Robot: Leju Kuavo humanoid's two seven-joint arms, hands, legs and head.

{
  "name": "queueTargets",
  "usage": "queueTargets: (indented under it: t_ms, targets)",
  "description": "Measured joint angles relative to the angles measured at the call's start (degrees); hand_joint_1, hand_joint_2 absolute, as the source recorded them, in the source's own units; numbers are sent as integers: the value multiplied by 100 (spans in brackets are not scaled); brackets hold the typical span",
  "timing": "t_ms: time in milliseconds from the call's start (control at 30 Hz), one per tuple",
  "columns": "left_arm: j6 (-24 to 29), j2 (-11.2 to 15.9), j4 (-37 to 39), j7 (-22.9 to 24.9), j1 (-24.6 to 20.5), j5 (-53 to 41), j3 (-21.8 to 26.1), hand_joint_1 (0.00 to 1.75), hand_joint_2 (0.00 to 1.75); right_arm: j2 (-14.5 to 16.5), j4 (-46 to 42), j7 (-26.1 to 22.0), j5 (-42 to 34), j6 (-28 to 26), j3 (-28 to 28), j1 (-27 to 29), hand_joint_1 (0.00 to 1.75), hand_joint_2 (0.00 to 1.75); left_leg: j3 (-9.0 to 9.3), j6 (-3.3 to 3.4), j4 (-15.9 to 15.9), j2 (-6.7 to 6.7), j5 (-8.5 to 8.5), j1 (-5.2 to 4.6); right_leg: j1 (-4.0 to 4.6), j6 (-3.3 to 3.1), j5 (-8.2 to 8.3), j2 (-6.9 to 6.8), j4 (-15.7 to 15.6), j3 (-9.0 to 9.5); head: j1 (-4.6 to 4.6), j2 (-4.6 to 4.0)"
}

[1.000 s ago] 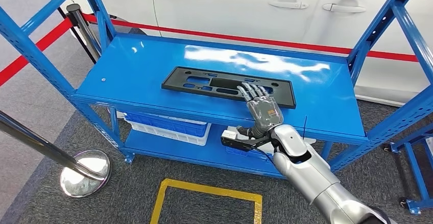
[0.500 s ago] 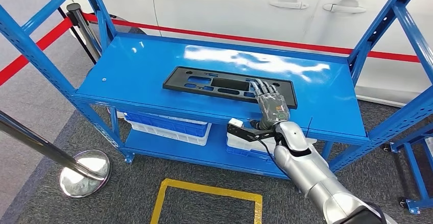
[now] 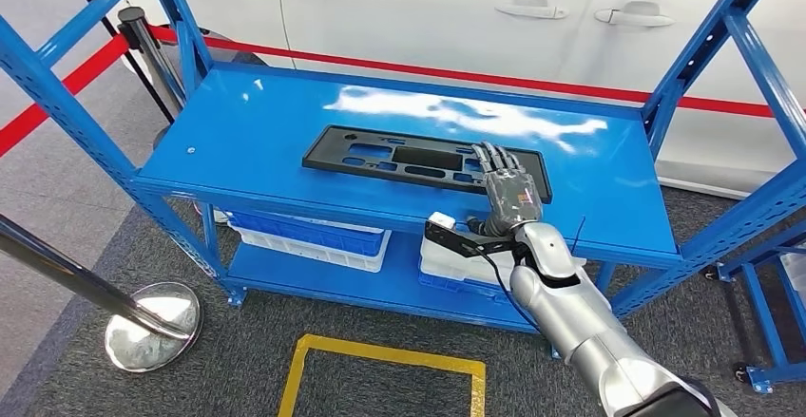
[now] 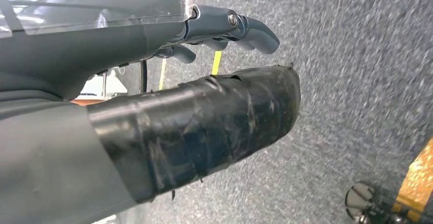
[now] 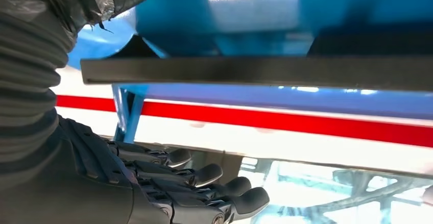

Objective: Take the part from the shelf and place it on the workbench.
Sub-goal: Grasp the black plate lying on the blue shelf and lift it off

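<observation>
The right hand (image 3: 510, 194) is held open, palm down, above the right end of the long flat black plastic part with holes (image 3: 409, 159). Its fingers (image 3: 498, 158) are stretched out straight and hold nothing. The black part lies flat on the top board of the blue metal shelf (image 3: 238, 142), near the front edge. The left hand (image 4: 224, 25) hangs over the grey carpet floor (image 4: 367, 55), its fingers loosely curled with nothing in them. A white car (image 3: 428, 9) stands behind the shelf.
</observation>
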Motion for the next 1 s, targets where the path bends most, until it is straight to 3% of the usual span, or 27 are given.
queueTargets:
  t_ms: [33, 67, 167, 233, 300, 367, 433, 500, 533, 567, 600, 667, 700, 800, 900, 1000]
  targets:
    - [-2, -1, 0, -1, 0, -2, 2, 0, 0, 1, 10, 5, 7, 4, -2, 17, 0, 175, 1, -5, 9, 5, -11, 3, -19, 18, -25, -8, 194, -107, 1, 0]
    - [-3, -2, 0, -4, -1, -4, 3, 0, 0, 1, 21, 10, 14, 4, -5, 31, 0, 175, 2, -19, 25, 5, -26, 10, -41, 37, 64, -15, 177, -111, 0, 0]
    - [-13, -12, 0, -16, -3, -4, 7, 0, 0, 3, 44, 19, 52, 2, -24, 36, 0, 175, -10, -117, 151, -3, -126, 34, -82, 71, 573, -3, -777, 338, 1, 0]
    - [-17, -16, 0, -20, -3, -4, 10, 0, 0, 11, 57, 27, 68, 2, -39, 41, 0, 175, -33, -193, 221, -10, -185, 27, -63, 10, 651, 28, -1129, 505, -4, 0]
    - [-19, -21, 0, -25, 1, -4, 13, 0, 0, 20, 68, 28, 71, 1, -47, 47, 0, 175, -35, -260, 213, -25, -191, 29, -35, -97, 638, 26, -1126, 501, -9, 0]
    - [-22, -31, 0, -29, 4, -4, 15, 0, 0, 31, 75, 27, 73, 2, -55, 41, 0, 175, -66, -320, 293, 57, -257, 45, -40, -188, 652, 2, -1161, 524, -12, 0]
    - [-24, -38, 0, -32, -7, -4, 15, 0, 0, 45, 79, 26, 76, 4, -60, 38, 0, 175, -299, -364, 779, 207, -514, 51, -40, -258, 658, -26, -1194, 557, -19, 0]
    - [-24, -40, 0, -33, -20, -4, 15, 0, 0, 49, 94, 26, 78, 9, -60, 48, 0, 175, -704, -386, 1537, 277, -805, 52, -11, -297, 638, -61, -1195, 574, -20, 0]
    - [-24, -40, 0, -33, -22, -4, 16, 0, 0, 49, 104, 24, 78, 9, -60, 53, 0, 175, -856, -384, 1783, 285, -842, 52, 4, -311, 625, -78, -1194, 587, -20, 0]
    - [-24, -40, 0, -33, -20, -4, 17, 0, 0, 50, 113, 21, 78, 8, -60, 58, 0, 175, -911, -369, 1830, 288, -768, 50, 20, -319, 609, -91, -1194, 606, -20, 0]
    - [-24, -40, 0, -33, -15, -4, 21, 0, 0, 51, 119, 19, 80, 6, -60, 60, 0, 175, -851, -339, 1649, 289, -587, 43, 36, -323, 590, -99, -1194, 634, -21, 0]
    - [-24, -39, -1, -36, -8, -4, 36, 0, 0, 55, 131, 12, 83, 4, -61, 58, 0, 175, -519, -232, 902, 308, -157, 2, 63, -321, 546, -112, -1199, 701, -18, 0]
    - [-24, -38, -1, -38, -9, -4, 47, 0, 0, 55, 140, 7, 84, 2, -61, 54, 0, 175, -358, -179, 567, 324, -35, -26, 75, -311, 527, -119, -1200, 719, -17, 0]
    - [-27, -36, -2, -48, -24, -7, 69, 0, 0, 67, 175, -28, 84, -8, -62, 43, 0, 175, -201, -114, 224, 339, -28, -81, 78, -245, 509, -149, -1226, 723, -17, 0]
    - [-36, -49, -1, -60, -17, -10, 91, 0, 0, 97, 210, -50, 86, -20, -72, 24, 0, 175, -82, -97, 53, 324, 3, -20, 74, -153, 397, -131, -1105, 697, -8, 0]
    - [-40, -56, 0, -70, -20, -12, 102, 0, 0, 99, 259, -52, 102, -23, -78, 23, 0, 175, -19, -45, -2, 317, -7, -5, 43, -86, -12, -84, -189, 212, 1, 0]
